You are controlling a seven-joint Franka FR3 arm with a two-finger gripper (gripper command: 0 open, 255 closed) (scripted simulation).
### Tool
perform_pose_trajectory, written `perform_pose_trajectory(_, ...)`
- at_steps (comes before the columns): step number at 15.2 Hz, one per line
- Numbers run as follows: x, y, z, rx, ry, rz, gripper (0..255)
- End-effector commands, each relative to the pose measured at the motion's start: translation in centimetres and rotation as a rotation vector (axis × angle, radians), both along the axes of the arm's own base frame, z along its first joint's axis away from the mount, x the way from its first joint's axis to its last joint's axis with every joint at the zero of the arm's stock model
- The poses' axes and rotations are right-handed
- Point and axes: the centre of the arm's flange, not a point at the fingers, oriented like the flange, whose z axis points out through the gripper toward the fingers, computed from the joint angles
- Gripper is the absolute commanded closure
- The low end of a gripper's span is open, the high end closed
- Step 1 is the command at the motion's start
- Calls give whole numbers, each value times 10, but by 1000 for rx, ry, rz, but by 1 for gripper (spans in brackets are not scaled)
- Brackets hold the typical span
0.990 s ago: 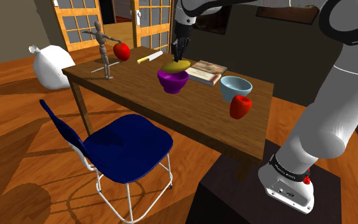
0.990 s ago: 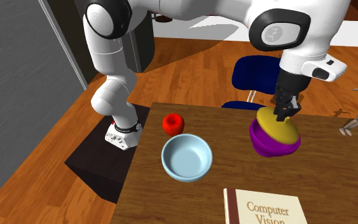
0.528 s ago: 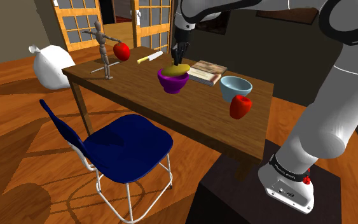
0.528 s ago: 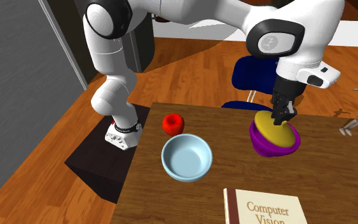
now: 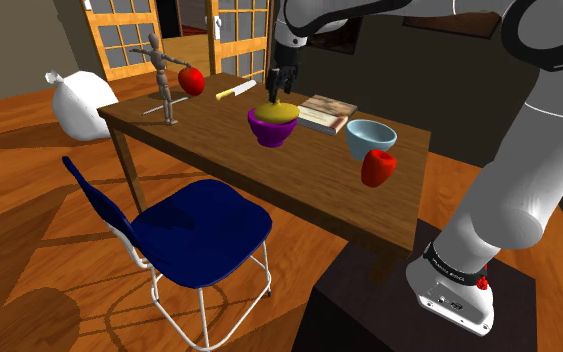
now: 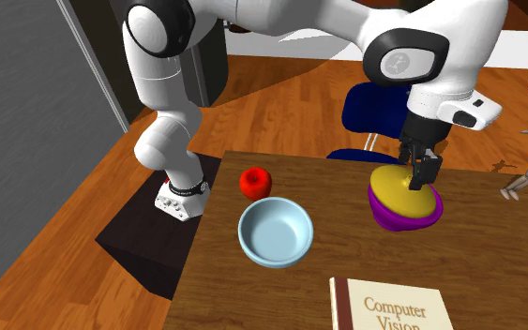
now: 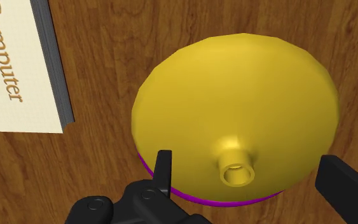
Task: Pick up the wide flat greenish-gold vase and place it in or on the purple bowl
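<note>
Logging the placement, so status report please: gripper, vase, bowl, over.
Black two-finger gripper open, touching nothing. Wide flat yellow-gold vase seated on round purple bowl, beneath the gripper. Cream book beside the bowl, apart.

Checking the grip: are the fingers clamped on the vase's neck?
No, the wrist view shows both fingers clear of the neck of the yellow vase.

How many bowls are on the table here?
2. The purple bowl sits beside the book, with the yellow vase resting on it. The light blue bowl stands apart from it, next to a red apple. No other seems hidden.
</note>
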Motion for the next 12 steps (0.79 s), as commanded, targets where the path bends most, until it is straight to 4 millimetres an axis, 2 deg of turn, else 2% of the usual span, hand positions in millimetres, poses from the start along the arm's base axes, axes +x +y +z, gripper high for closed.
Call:
perform_pose_trajectory(1,0,0,0,0,0,0,0)
perform_pose_trajectory(5,-7,2,50,0,0,0,0)
perform_pose_trajectory(12,-7,2,50,0,0,0,0)
